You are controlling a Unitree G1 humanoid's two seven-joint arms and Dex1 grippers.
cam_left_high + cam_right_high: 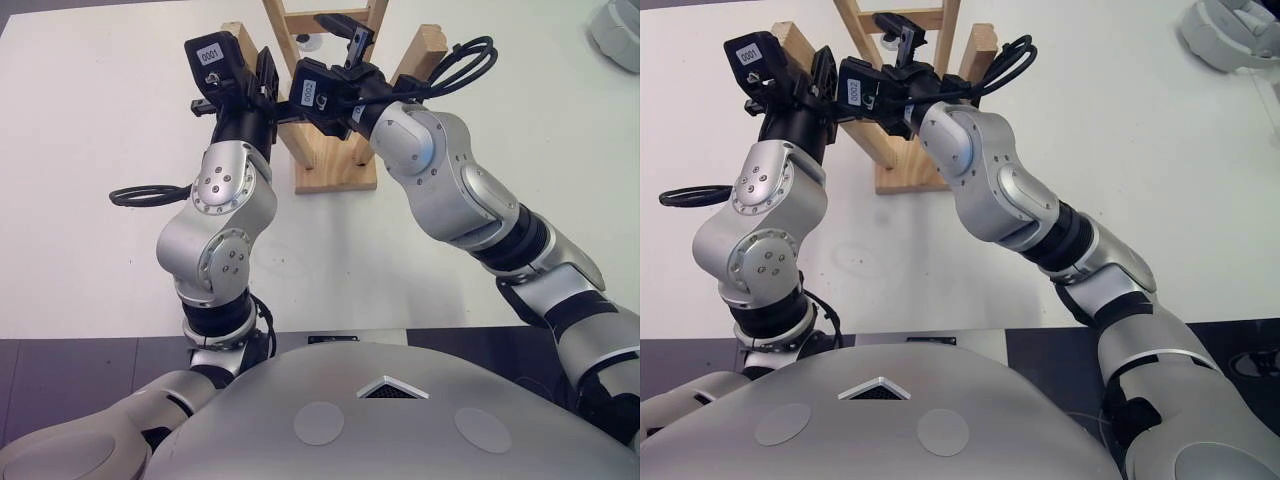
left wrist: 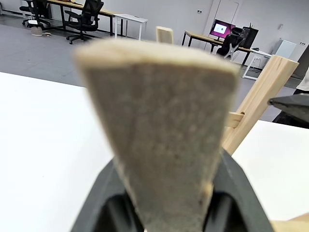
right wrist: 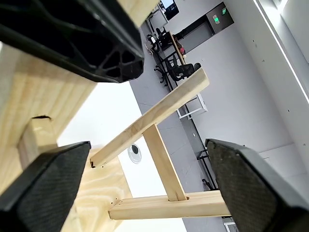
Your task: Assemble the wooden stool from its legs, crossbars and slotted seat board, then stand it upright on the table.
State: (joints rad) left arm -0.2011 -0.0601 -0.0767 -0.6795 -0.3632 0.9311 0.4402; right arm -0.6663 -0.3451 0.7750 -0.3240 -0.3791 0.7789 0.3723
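White table [image 1: 90,110] with the joined stool [image 1: 335,168] not yet on its feet: left gripper [image 1: 266,80] pinches a leg [image 2: 159,121], right gripper [image 1: 358,42] spread near a crossbar [image 3: 154,118]; turning it upright likely remains.

The stool [image 1: 335,170] stands in the middle of the bench [image 1: 90,110], rising between my arms. My left end effector [image 1: 268,80] is clamped on one stool leg [image 2: 159,121]. My right end effector [image 3: 145,183] is spread, with a crossbar [image 3: 161,162] beyond its gap. Bare bench lies on both sides, save a white object [image 1: 615,30] at the far right corner and a black cable loop [image 1: 150,195] by my left arm.
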